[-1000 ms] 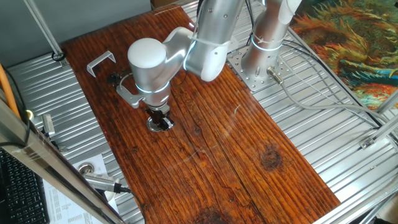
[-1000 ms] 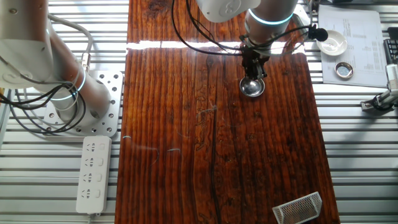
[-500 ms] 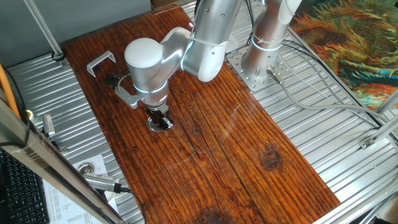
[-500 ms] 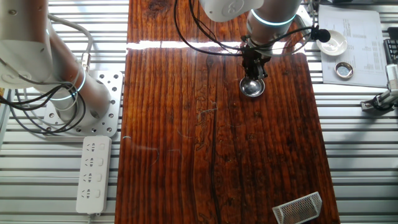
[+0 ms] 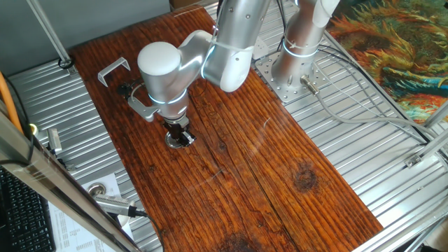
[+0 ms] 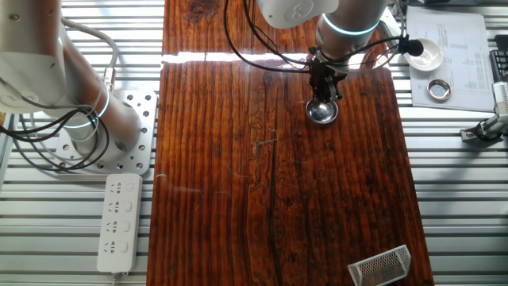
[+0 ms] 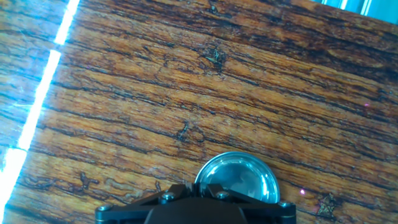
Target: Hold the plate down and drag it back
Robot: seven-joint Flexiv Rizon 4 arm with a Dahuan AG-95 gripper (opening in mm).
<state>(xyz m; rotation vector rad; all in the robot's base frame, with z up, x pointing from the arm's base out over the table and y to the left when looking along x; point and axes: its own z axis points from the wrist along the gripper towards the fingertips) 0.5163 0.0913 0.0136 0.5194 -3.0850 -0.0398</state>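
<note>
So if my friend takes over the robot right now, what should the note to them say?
Gripper: tip down at the plate's edge; real contact and open or shut can't be told.
Plate: flat on the wooden table, near the edge by the paper sheet.
Bracket: at a far corner, not part of the job.
Done: arm is in place over the plate.
Left: keep pressing, drag the plate back, then lift off.

Plate (image 6: 322, 112) sits on the counter (image 6: 278, 206) near its far right edge in the other fixed view, gripper (image 6: 324, 94) directly over it, tip on its rear part. U-bracket (image 5: 113, 70) lies well apart toward one counter corner. Power strip (image 6: 119, 222) sits off the counter beside the arm base (image 6: 127, 127).
</note>
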